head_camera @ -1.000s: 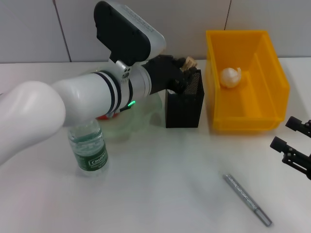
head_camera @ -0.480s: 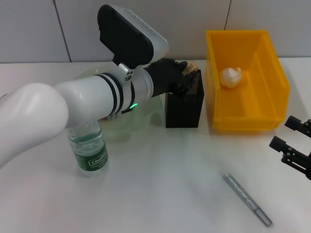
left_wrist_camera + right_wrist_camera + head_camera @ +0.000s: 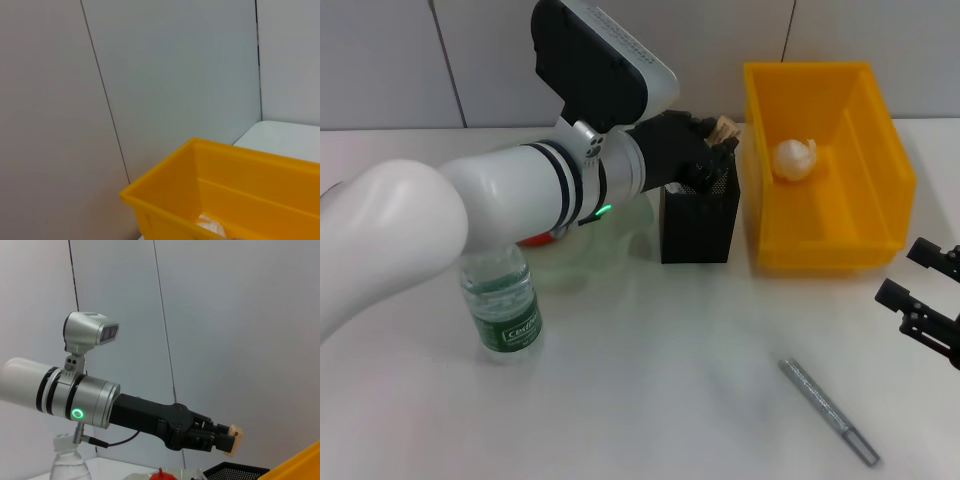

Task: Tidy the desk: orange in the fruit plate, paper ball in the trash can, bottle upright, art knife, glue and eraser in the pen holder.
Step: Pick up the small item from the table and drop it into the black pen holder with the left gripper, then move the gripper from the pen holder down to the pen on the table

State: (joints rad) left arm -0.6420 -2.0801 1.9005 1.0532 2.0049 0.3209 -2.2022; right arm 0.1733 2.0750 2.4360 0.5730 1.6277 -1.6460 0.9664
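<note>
My left gripper (image 3: pixel 717 138) hangs over the black mesh pen holder (image 3: pixel 700 225), shut on a small beige eraser (image 3: pixel 725 127). The right wrist view shows this eraser (image 3: pixel 234 437) just above the holder's rim (image 3: pixel 235 471). A grey art knife (image 3: pixel 827 410) lies on the table at the front right. The paper ball (image 3: pixel 796 158) rests inside the yellow trash can (image 3: pixel 875 160). The bottle (image 3: pixel 502 300) stands upright at the left. My right gripper (image 3: pixel 920 290) is open at the right edge. The glue is out of view, and the orange is hidden behind my left arm.
A clear fruit plate (image 3: pixel 605 255) sits left of the pen holder, mostly behind my left forearm, with a reddish patch (image 3: pixel 533 240) showing under the arm. The trash can stands close against the holder's right side. A wall rises behind the table.
My left arm has shifted a little to the right, carrying the eraser slightly further across the holder's opening. The right arm has stayed still.
</note>
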